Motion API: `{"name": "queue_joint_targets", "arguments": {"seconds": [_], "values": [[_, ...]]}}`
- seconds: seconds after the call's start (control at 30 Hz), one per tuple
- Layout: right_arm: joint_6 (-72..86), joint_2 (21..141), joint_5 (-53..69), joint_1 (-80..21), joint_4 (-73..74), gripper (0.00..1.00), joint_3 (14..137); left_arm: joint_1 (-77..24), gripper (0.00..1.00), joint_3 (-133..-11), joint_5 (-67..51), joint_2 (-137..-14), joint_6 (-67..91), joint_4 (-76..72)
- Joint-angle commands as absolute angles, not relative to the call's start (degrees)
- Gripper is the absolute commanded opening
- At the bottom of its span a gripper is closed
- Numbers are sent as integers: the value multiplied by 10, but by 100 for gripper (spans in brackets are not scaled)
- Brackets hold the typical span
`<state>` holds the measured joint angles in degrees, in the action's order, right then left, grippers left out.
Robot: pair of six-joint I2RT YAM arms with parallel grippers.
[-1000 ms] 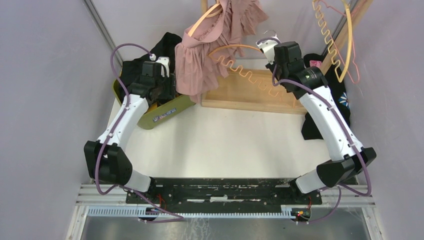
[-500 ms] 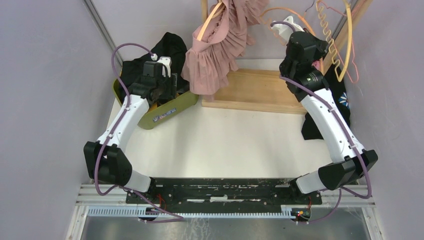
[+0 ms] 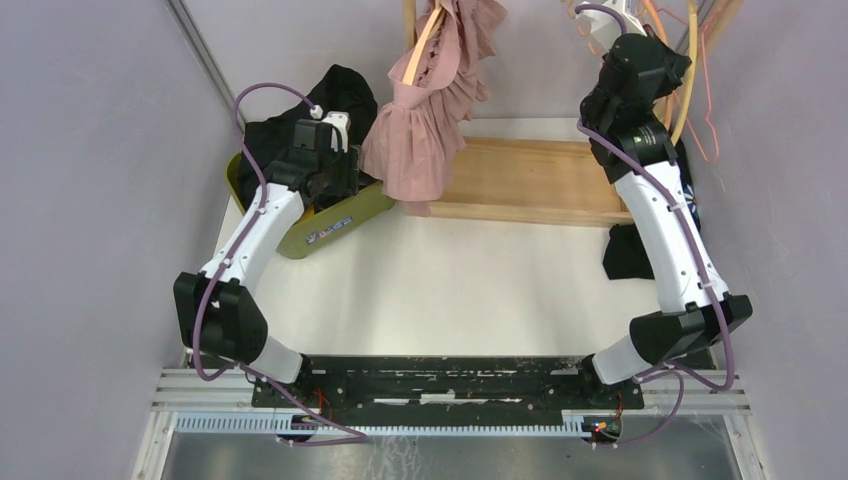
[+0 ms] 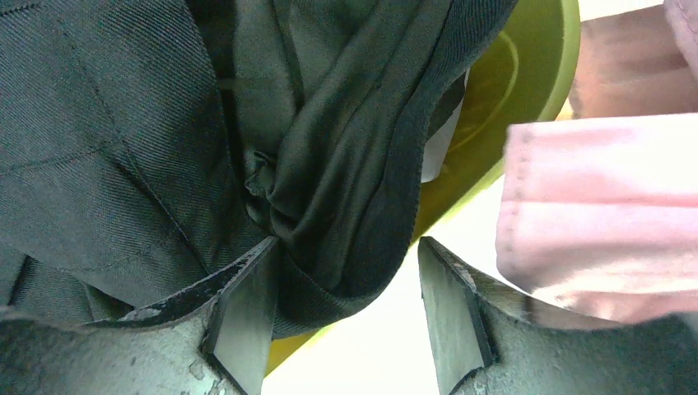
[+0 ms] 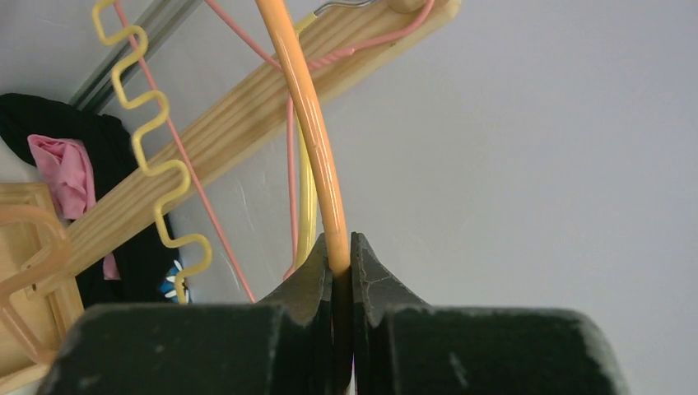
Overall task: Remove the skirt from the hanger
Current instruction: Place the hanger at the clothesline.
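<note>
Skirt (image 3: pixel 420 130) cloth, pink and frilly, is hanging at the back of the counter (image 3: pixel 450 290), near the middle. Its top is bunching up high against the back wall. Its frills are drooping down over the near left corner of a wooden board (image 3: pixel 540 180). An orange strip (image 3: pixel 422 48) is poking out of the top of the skirt. It may be part of a hanger, but the view from above is too small to be sure.

The left gripper (image 4: pixel 346 247) is hovering just left of the skirt, over a yellow-green tub (image 3: pixel 350 215). Its jaws are standing open and holding nothing. Black cloth (image 4: pixel 123 148) is filling the tub, and a fold of it is sitting between the open jaws, close against the left one. In the left wrist view, the pink hem is showing just beside the other jaw.

The right gripper (image 5: pixel 342 247) is reaching up high at the back right, well apart from the skirt. Its jaws are squeezing shut on an orange hanger (image 5: pixel 314 140), pinching its thin round rod. Close by, a yellow hanger (image 3: pixel 692 90) and a thin pink hanger (image 5: pixel 210 214) are hanging by a slanting wooden bar (image 5: pixel 239 123).

More black clothes (image 3: pixel 630 250) are lying on the counter under the right arm.
</note>
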<state>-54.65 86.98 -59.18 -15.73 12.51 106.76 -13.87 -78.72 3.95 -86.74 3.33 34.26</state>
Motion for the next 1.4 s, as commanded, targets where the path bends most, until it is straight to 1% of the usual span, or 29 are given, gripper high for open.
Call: {"name": "queue_joint_targets", "arguments": {"seconds": [0.0, 0.37, 0.7, 0.73, 0.77, 0.83, 0.9, 1.0, 1.03, 1.07, 1.1, 1.2, 1.27, 1.37], "values": [[-503, 884, -577, -150, 39, 2, 1112, -141, 68, -814, 35, -872, -2, 334], [-454, 969, -568, -125, 55, 2, 1114, -141, 68, -801, 46, -866, -8, 336], [-416, 961, -578, -125, 91, 2, 1064, -141, 68, -817, 41, -880, -13, 338], [-415, 957, -584, -125, 86, 3, 1057, -141, 68, -818, 39, -882, -12, 338], [-416, 953, -590, -125, 78, 10, 1049, -141, 68, -819, 36, -884, -12, 338], [-421, 944, -606, -125, 54, 38, 1032, -142, 68, -822, 34, -887, -11, 337], [-421, 932, -599, -125, 52, 60, 1020, -142, 68, -825, 34, -889, -10, 337], [-396, 904, -571, -126, 75, 79, 1010, -142, 68, -824, 37, -895, -8, 336], [-379, 891, -554, -126, 90, 86, 1009, -142, 70, -824, 40, -897, -10, 335], [-360, 878, -531, -126, 112, 94, 1009, -143, 82, -823, 44, -899, -13, 336], [-340, 860, -508, -127, 141, 98, 1011, -142, 86, -822, 48, -901, -16, 336], [-289, 823, -440, -127, 192, 100, 1013, -143, 89, -827, 66, -902, -26, 338], [-267, 803, -393, -127, 226, 100, 1016, -144, 100, -834, 79, -901, -33, 343], [-249, 778, -332, -130, 261, 100, 1016, -145, 99, -852, 92, -892, -44, 350]]}}
